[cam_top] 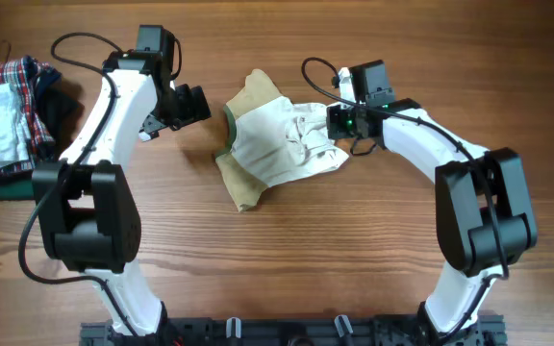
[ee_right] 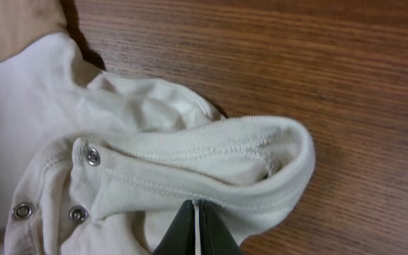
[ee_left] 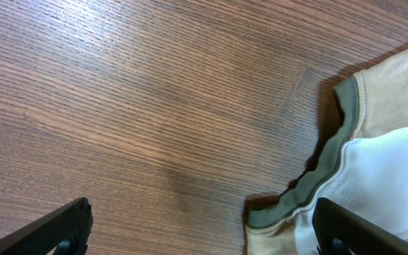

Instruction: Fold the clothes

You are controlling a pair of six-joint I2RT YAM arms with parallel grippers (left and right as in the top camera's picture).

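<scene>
The clothes (cam_top: 282, 142) are a small cream garment with tan sleeves and an olive-green neck trim, lying crumpled at the table's middle. My right gripper (cam_top: 339, 123) is shut on the garment's right edge; in the right wrist view the closed fingertips (ee_right: 195, 212) pinch the cream hem (ee_right: 211, 166) beside metal snaps. My left gripper (cam_top: 192, 104) is open and empty, just left of the green collar. In the left wrist view the green trim (ee_left: 324, 166) lies next to the right finger, with the jaws (ee_left: 204, 234) wide apart over bare wood.
A stack of clothes with a red-and-blue plaid garment (cam_top: 8, 111) and a dark cloth (cam_top: 61, 106) lies at the far left edge. The table (cam_top: 287, 250) is brown wood.
</scene>
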